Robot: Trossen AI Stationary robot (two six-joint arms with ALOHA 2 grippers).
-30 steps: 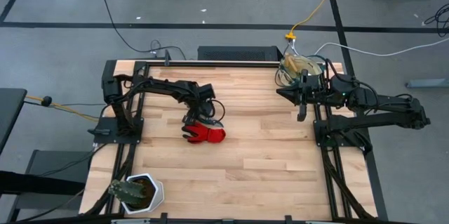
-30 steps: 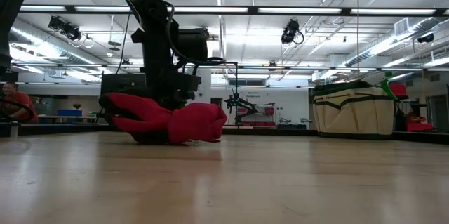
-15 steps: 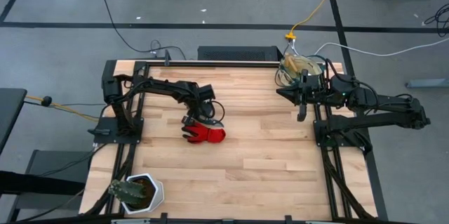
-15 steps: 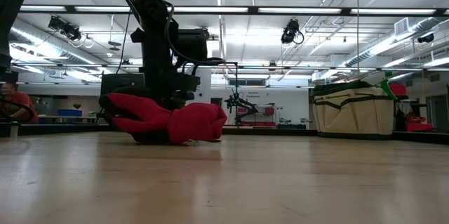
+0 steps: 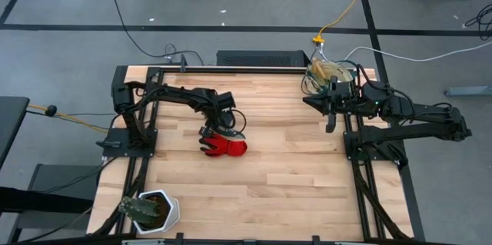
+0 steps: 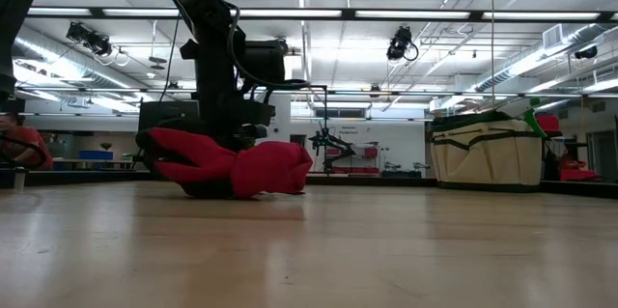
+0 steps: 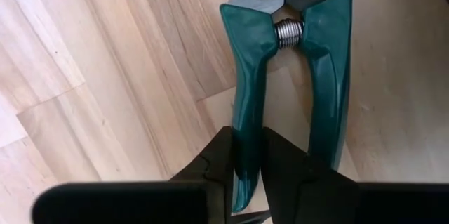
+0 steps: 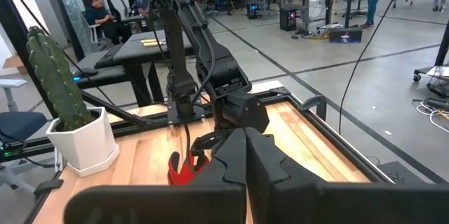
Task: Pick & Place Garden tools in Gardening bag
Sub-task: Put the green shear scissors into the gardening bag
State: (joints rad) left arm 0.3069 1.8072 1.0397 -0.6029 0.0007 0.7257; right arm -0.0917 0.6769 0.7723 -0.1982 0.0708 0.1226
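The left gripper [image 5: 223,131] sits low on the desk [image 5: 269,176] right at the red glove [image 5: 227,147], its jaws clamped on one green handle of the pruning shears [image 7: 287,76]. Well away from the glove, the right gripper [image 5: 329,114] hangs beside the canvas bag [image 6: 486,152], jaws together

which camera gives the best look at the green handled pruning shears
The left wrist view: the shears fill it, both green handles and the spring visible, one handle pinched in the left gripper. The high view shows only part of them beside the red glove, the low view only the glove; the right wrist view shows no shears.
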